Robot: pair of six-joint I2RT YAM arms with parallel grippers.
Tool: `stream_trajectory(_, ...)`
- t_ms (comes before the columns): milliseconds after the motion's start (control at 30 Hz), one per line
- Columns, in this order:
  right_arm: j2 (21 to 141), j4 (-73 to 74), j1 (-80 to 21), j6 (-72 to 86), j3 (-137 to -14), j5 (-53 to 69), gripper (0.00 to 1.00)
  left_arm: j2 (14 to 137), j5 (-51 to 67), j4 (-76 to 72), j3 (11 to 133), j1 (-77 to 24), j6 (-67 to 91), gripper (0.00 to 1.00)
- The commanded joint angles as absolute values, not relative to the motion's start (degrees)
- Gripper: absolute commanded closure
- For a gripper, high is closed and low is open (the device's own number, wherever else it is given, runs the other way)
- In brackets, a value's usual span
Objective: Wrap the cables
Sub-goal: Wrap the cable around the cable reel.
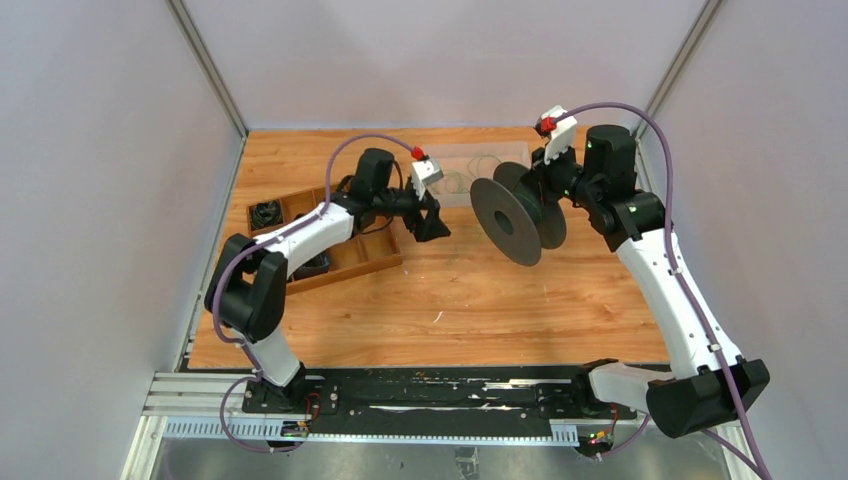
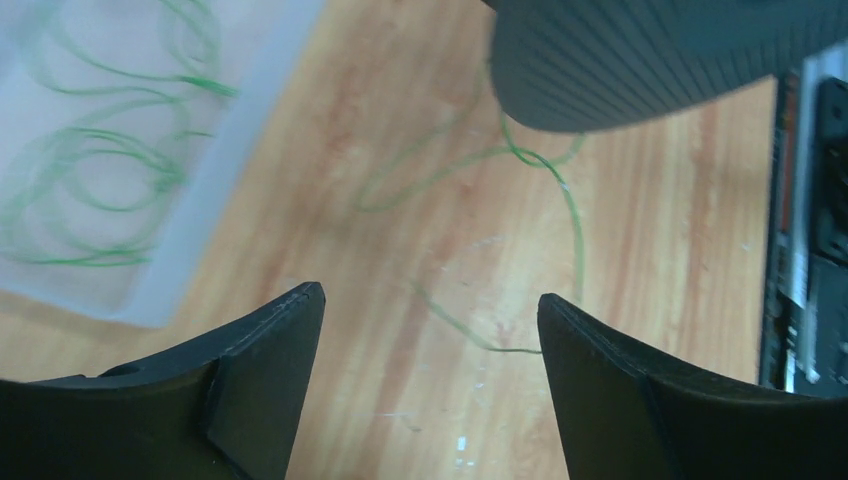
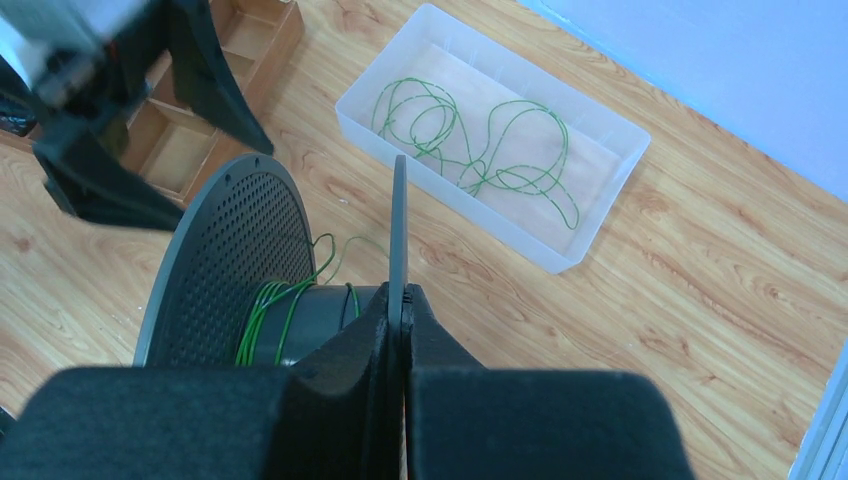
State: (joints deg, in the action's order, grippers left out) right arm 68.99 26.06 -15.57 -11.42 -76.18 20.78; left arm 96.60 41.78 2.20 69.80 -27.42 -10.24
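**A:** What carries it all?

**B:** A wooden bench, walled in grey. The left arm reaches across a wooden compartment tray. The right arm comes in from the other side.

**A:** The black disc in the middle?

**B:** A spool, flanges upright, held up by the right arm. It blocks the top view of that arm's jaws. The wrist camera shows them: the right gripper has its jaws closed on the thin edge of one flange.

**A:** And the left?

**B:** The left gripper hovers beside the spool, jaws spread wide with nothing between them.

**A:** Behind them?

**B:** A clear plastic bin near the far edge, partly covered from above by the left wrist and the spool.

**A:** Where are the cables?

**B:** The cables, thin green wire, lie mostly in loose loops inside that bin. A few turns are wound on the spool's hub. One strand trails from the spool onto the bench under the left gripper. In the left wrist view the spool's rim cuts off where that strand runs up, and the bin's loops are blurred. From above the wire is barely visible.

**A:** Anything in the tray?

**B:** A small black cord bundle in its far left compartment. The rest I can't make out.
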Motion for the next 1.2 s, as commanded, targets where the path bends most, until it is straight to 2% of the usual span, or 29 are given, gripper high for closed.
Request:
stream_trajectory(0, 67.68, 25.25, -14.86, -10.38, -78.67, 22.61, 0.99, 98.76, 50.86, -4.79, 65.51, -30.71, -10.94, 0.16)
stream_trajectory(267, 67.33, 25.24, -14.86, -10.42, -77.58, 22.34, 0.99, 103.06, 49.33, -9.15, 63.59, -35.56, -3.13, 0.15)
stream_trajectory(400, 67.24, 25.08, -14.90, -10.37, -77.30, 22.24, 0.99, 105.16, 44.19, -9.21, 64.63, -36.22, -3.12, 0.25)
stream_trajectory(567, 67.24, 25.00, -14.90, -10.37, -77.13, 21.99, 0.99, 105.69, 41.98, -9.32, 64.96, -36.15, -4.65, 0.55)
stream_trajectory(633, 67.03, 25.03, -14.85, -10.44, -76.93, 21.85, 0.99, 104.87, 42.43, -8.02, 64.67, -35.59, -6.59, 0.72)
stream_trajectory(700, 66.69, 25.02, -14.88, -10.62, -76.54, 21.13, 0.99, 103.78, 42.92, -3.36, 65.78, -34.50, -10.06, 0.90)
stream_trajectory(767, 66.33, 25.05, -14.90, -10.93, -76.29, 19.79, 0.99, 102.25, 43.19, 6.75, 68.27, -32.74, -15.64, 0.99)
stream_trajectory(967, 65.87, 25.14, -14.75, -11.60, -75.94, 13.98, 0.99, 97.76, 40.56, 38.25, 79.23, -23.90, -34.21, 1.00)
stream_trajectory(1167, 66.19, 25.23, -14.59, -11.43, -75.96, 12.02, 0.99, 96.25, 30.97, 52.82, 84.21, -14.95, -44.40, 1.00)
